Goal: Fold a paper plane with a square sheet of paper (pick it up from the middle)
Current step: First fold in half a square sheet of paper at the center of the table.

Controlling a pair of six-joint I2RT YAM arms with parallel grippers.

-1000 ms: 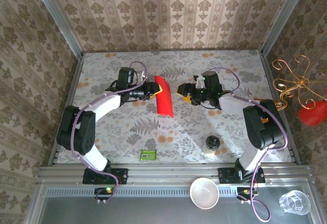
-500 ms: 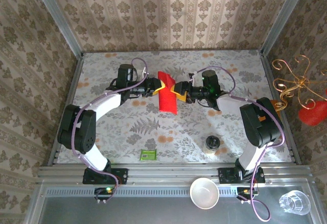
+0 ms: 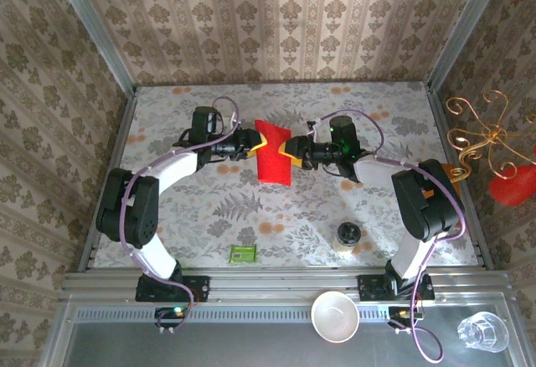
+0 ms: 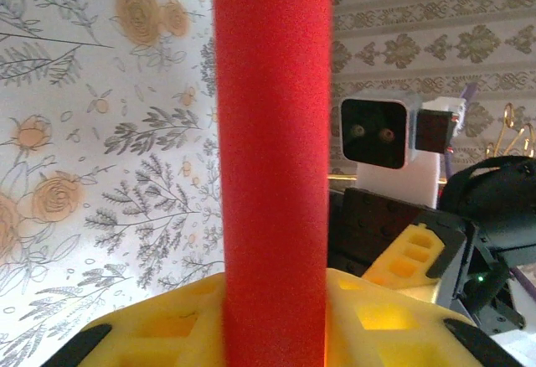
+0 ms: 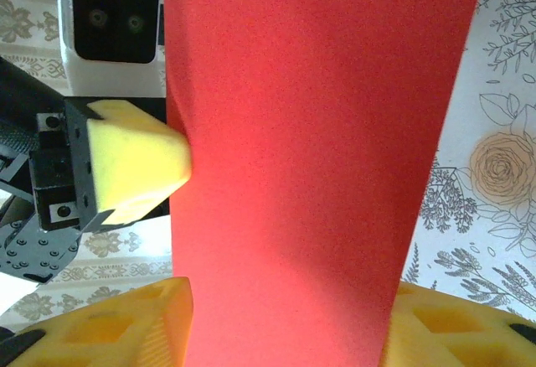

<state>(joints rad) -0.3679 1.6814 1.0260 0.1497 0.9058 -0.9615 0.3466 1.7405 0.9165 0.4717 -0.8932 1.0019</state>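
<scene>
Just brought right gripper (image 3: 289, 149) in against thin bright red folded paper sheet (image 3: 273, 164), jaws narrowing, hold unclear; kept pinched in nearly closed left gripper (image 3: 259, 142); 2-handed creasing now possible.

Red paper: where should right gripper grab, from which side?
Probably the free long edge, opposite the left gripper, coming from the right. The square sheet of paper is a narrow band clamped on its left side; the free edge faces the right gripper.

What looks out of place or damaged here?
Nothing stands out. The red paper looks untorn, held by the left pincer with the right pincer at its other edge; the green packet lies flat, the jar upright.
</scene>
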